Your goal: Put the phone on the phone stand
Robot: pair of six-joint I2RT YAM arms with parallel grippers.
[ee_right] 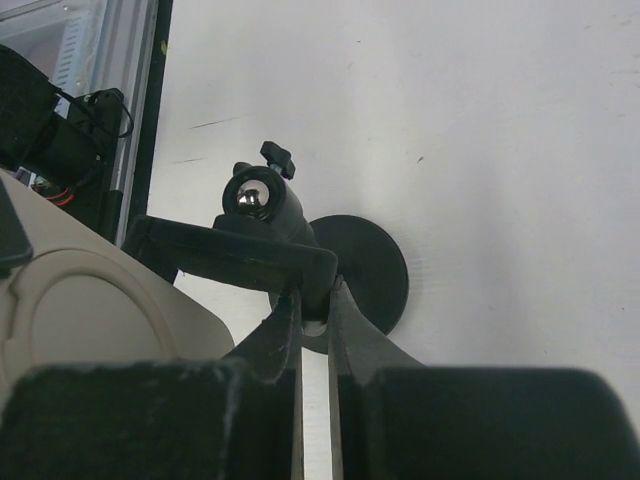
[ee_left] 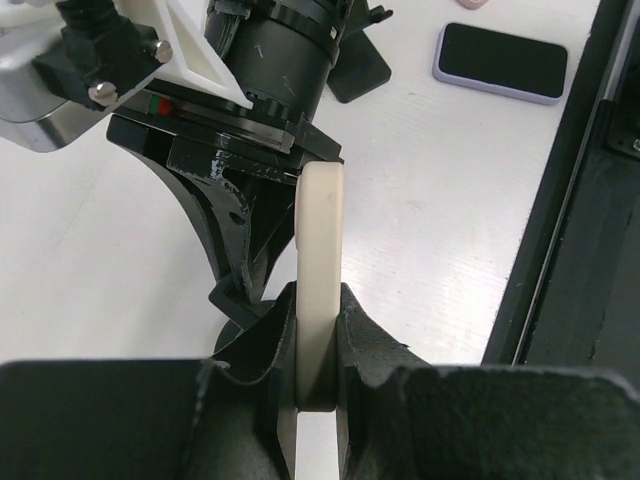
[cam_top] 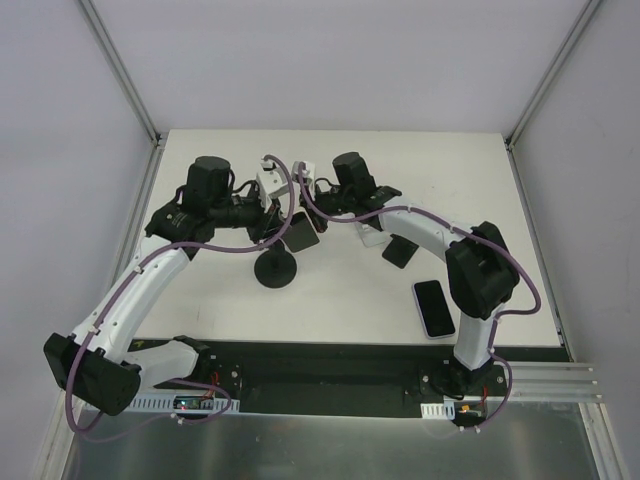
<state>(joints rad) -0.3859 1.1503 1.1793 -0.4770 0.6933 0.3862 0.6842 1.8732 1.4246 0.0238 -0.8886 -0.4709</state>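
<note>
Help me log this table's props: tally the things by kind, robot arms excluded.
Phones: 2 (cream-cased phone, held edge-on; lavender-cased phone, lying flat)
Phone stands: 1 (black round-based stand)
Kind unclear: 3 (flat black item; whitish see-through item beside it; pinkish sliver at the picture's edge)
Total: 6

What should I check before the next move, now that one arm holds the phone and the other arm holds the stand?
1. Left jaws shut on phone: ok.
2. Right jaws shut on stand plate: ok.
3. Stand base flat on table: no; it is held clear of the table.
4. Phone seated against the plate: cannot tell; it is close beside it.
5. Purple phone lies apart from the stand: ok.
</note>
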